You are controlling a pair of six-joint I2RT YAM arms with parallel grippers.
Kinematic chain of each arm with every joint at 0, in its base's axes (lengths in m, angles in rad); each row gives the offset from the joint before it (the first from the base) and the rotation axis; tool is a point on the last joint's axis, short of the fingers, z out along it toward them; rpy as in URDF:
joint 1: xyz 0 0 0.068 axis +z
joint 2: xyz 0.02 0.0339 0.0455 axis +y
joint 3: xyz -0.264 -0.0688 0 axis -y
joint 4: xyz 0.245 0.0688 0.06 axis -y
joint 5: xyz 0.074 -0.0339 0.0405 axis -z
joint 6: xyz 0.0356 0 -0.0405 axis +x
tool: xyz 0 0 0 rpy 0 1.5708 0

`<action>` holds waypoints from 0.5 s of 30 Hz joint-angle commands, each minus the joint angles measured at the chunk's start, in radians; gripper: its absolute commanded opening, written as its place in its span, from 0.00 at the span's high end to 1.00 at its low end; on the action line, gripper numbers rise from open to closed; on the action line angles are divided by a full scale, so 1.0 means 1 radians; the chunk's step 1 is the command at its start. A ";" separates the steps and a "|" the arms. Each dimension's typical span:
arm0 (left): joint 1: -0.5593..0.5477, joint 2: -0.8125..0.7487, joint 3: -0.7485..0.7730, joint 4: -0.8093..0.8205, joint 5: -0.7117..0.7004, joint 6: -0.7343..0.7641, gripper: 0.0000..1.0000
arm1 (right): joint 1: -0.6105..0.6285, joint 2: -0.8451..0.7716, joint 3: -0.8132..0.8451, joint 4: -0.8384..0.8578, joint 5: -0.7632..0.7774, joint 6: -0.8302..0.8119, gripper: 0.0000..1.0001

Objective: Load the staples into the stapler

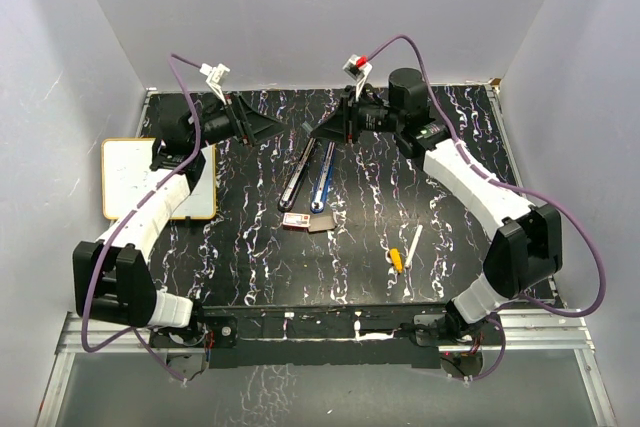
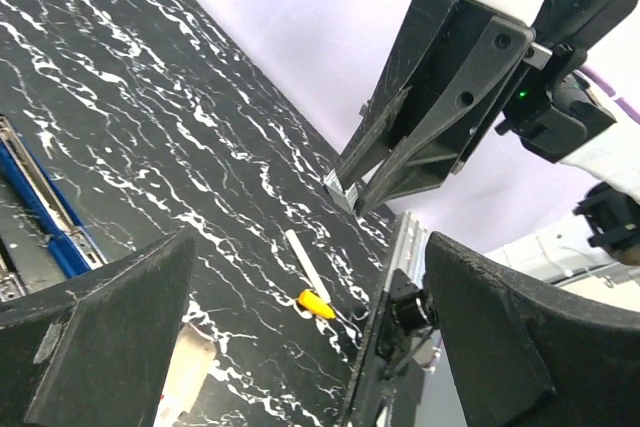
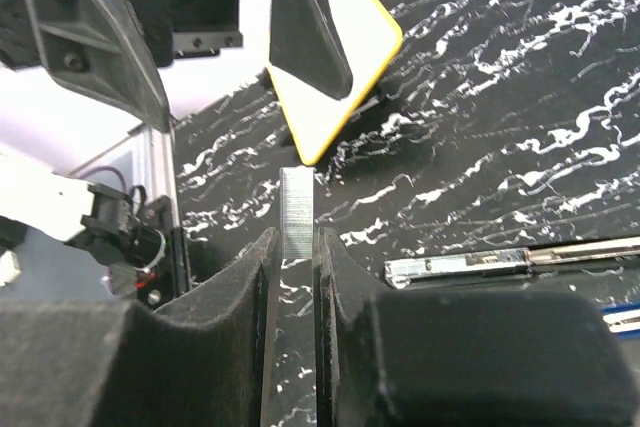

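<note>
The stapler [image 1: 305, 172] lies open in the middle of the table, a black half and a blue half side by side; its metal rail shows in the right wrist view [image 3: 460, 267]. The staples box [image 1: 294, 219], red and white, lies just in front of it with its tan tray [image 1: 320, 223] beside it. My right gripper [image 3: 297, 237] is shut on a silver staple strip [image 3: 297, 209] and hovers behind the stapler's far end [image 1: 325, 134]. My left gripper [image 1: 262, 127] is open and empty, facing the right gripper [image 2: 430, 117]. The strip shows at its tip [image 2: 340, 189].
A white stick and a yellow object lie side by side at the front right, also in the left wrist view [image 2: 303, 265]. A yellow-edged whiteboard [image 1: 140, 179] lies at the left under the left arm. White walls enclose the table.
</note>
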 commanded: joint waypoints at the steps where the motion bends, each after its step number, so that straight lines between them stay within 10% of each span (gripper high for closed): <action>1: 0.003 -0.017 -0.022 0.261 0.065 -0.212 0.06 | 0.000 0.009 0.076 0.094 -0.064 0.100 0.88; 15: -0.023 0.045 -0.092 0.648 0.019 -0.451 0.15 | -0.001 0.034 -0.002 0.420 -0.202 0.395 0.88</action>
